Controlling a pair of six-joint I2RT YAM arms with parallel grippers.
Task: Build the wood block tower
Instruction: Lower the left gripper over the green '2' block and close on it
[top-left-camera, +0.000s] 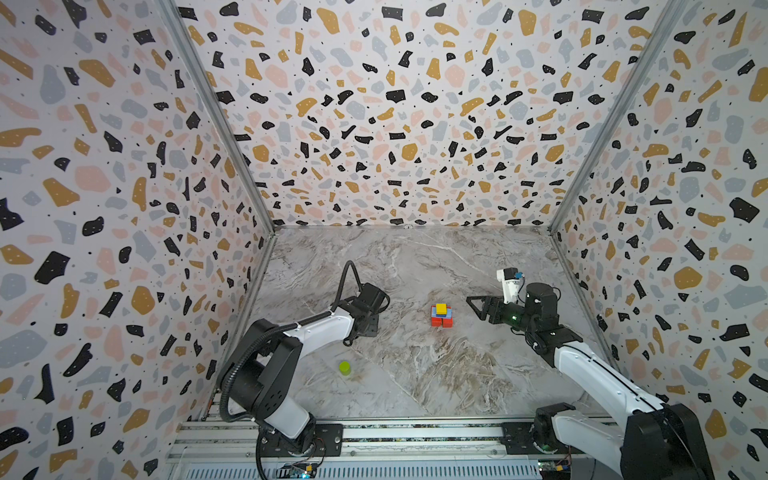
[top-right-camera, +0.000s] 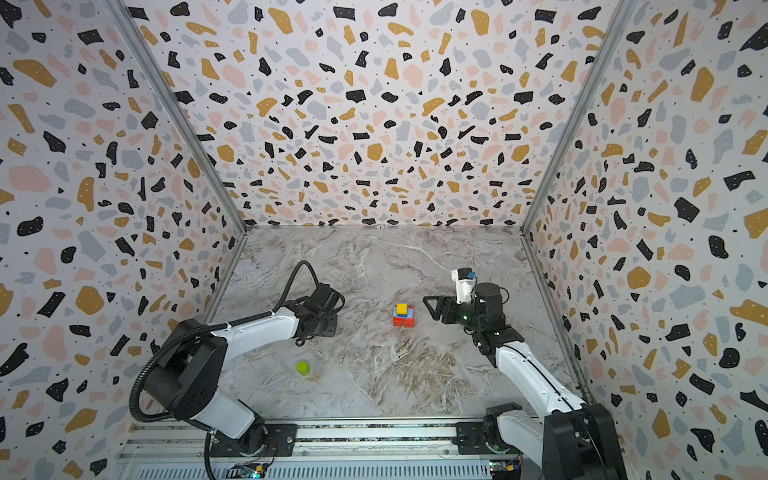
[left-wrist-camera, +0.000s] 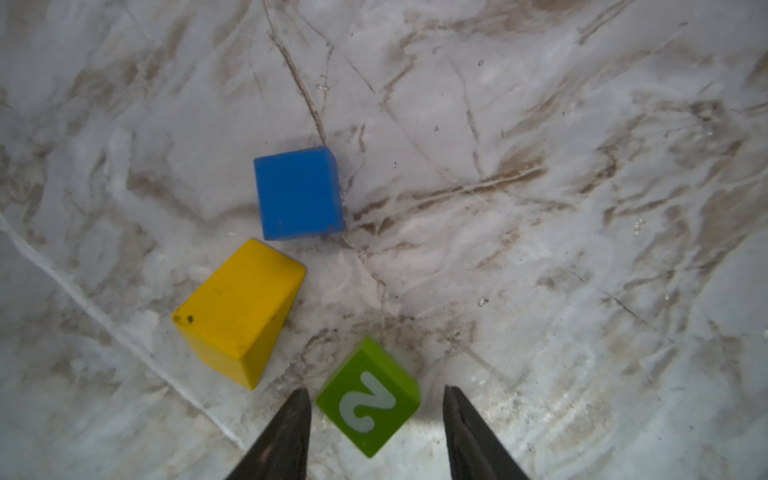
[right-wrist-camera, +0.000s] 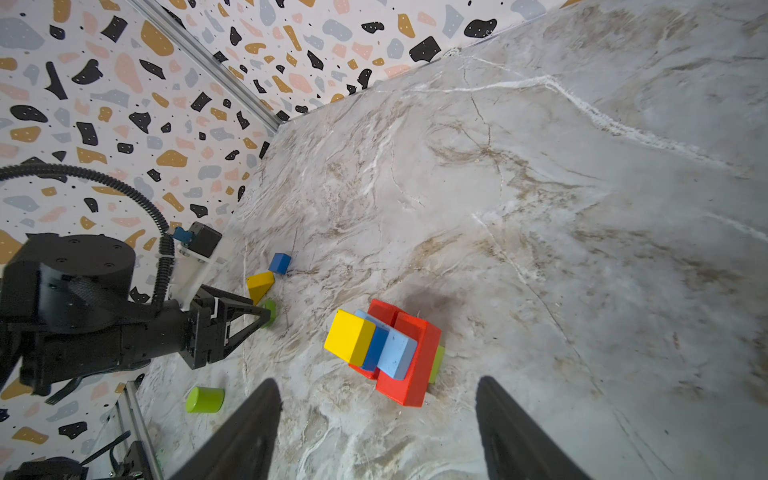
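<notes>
Nearest the rail, a lime cylinder (top-left-camera: 344, 367) is found on its own on the marble tabletop (top-left-camera: 415, 374), well apart from everything else. It's caught in both top views (top-right-camera: 303, 368) and in the right wrist view too (right-wrist-camera: 205, 400).

A bit further in, the left gripper can't really be made out from above, since it's tucked under its own wrist. So the left wrist view has to be relied on. There the left gripper (left-wrist-camera: 376, 394) is seen with its jaws parted narrowly around a green cube (left-wrist-camera: 369, 397) marked with a white "2". A sliver of gap is left on each side, so nothing is actually being gripped. Just past it, a yellow wedge (left-wrist-camera: 239, 309) and a blue cube (left-wrist-camera: 298, 193) are laid almost corner to corner. All three are hidden by the arm in the top views.

The wood block tower (top-left-camera: 441, 316) is parked mid-table between the two arms. From above (top-right-camera: 403, 316), not much more than the yellow top and some red and light blue edges is shown. The layers are given away by the right wrist view (right-wrist-camera: 390, 353): red blocks at the base, then a light blue bar, a blue block and a yellow cube. A bit of lime green is glimpsed behind the red. It's short, chunky and noticeably staggered.

The right gripper (right-wrist-camera: 377, 380) is held wide and empty, aimed at the tower without touching it (top-left-camera: 471, 301).
</notes>
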